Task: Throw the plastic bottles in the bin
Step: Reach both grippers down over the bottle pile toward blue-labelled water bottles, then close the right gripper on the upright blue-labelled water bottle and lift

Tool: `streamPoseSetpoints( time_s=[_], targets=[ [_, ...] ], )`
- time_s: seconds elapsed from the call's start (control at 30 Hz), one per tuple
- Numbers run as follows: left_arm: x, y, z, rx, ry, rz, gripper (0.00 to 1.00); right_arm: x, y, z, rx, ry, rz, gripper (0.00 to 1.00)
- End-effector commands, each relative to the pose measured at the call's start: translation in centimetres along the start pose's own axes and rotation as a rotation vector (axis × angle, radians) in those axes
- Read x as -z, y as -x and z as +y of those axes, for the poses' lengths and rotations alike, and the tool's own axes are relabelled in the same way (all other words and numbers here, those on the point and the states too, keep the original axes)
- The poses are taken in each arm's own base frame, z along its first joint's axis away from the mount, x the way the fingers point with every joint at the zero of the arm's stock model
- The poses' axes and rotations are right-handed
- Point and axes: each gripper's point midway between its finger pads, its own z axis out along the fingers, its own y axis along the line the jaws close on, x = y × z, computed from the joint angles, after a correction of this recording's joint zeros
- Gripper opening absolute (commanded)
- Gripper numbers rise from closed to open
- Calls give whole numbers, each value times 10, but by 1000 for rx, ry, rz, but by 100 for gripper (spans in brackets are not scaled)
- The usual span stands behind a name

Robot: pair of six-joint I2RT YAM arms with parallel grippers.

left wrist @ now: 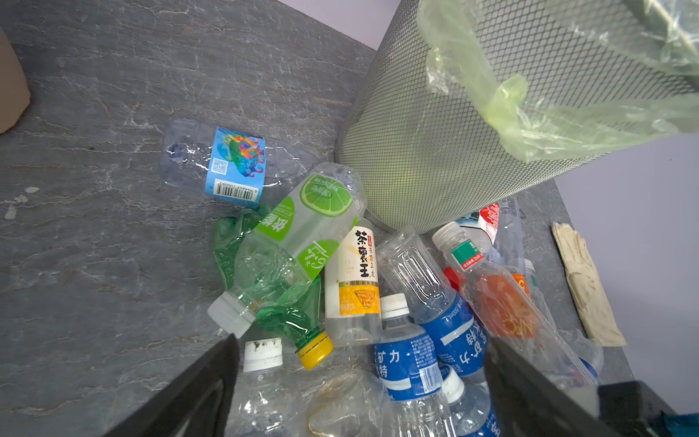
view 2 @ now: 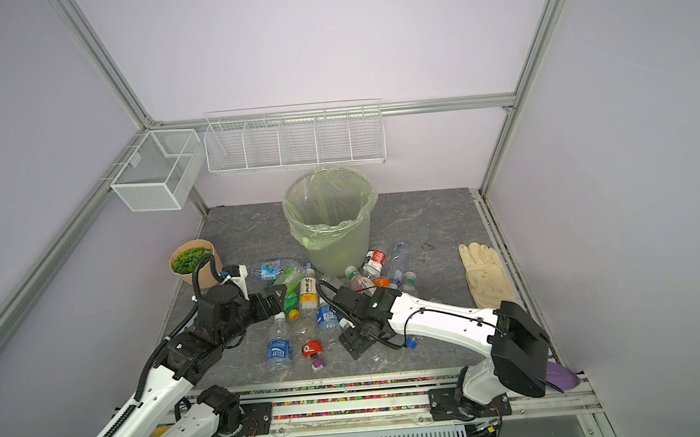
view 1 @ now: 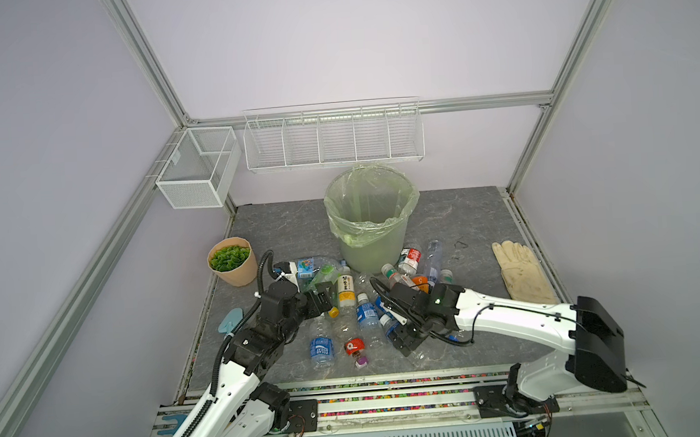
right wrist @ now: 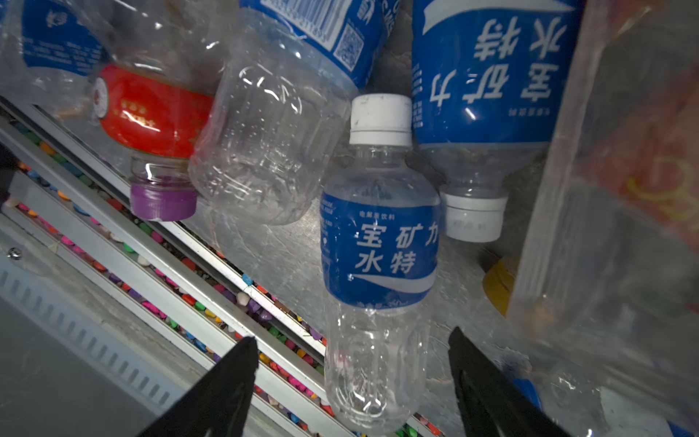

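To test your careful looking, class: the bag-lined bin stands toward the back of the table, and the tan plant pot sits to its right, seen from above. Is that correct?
No. In both top views the plant pot sits to the left of the bin, not to its right. The rest of the statement holds.
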Motion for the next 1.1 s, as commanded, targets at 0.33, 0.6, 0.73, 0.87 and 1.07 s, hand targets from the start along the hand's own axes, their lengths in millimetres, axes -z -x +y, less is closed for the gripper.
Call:
streamPoseSetpoints(
  time_s=[0.33,0.6,0.73,0.87,1.07],
  targets=[
    [0,-8,10,22,39,15,100,-35,-10,-11,-51,-81,76,80],
    [3,-9,13,27,47,8,100,-50,-12,-18,-50,-136,103,76],
    [4,-9,14,28,51,6,100,-55,-14,-21,-56,-155,116,69],
    [4,-10,16,29,54,5,100,-57,-17,-23,-58,-163,121,66],
    [5,-10,16,34,52,3,100,-54,-18,-23,-57,-165,117,54]
  ],
)
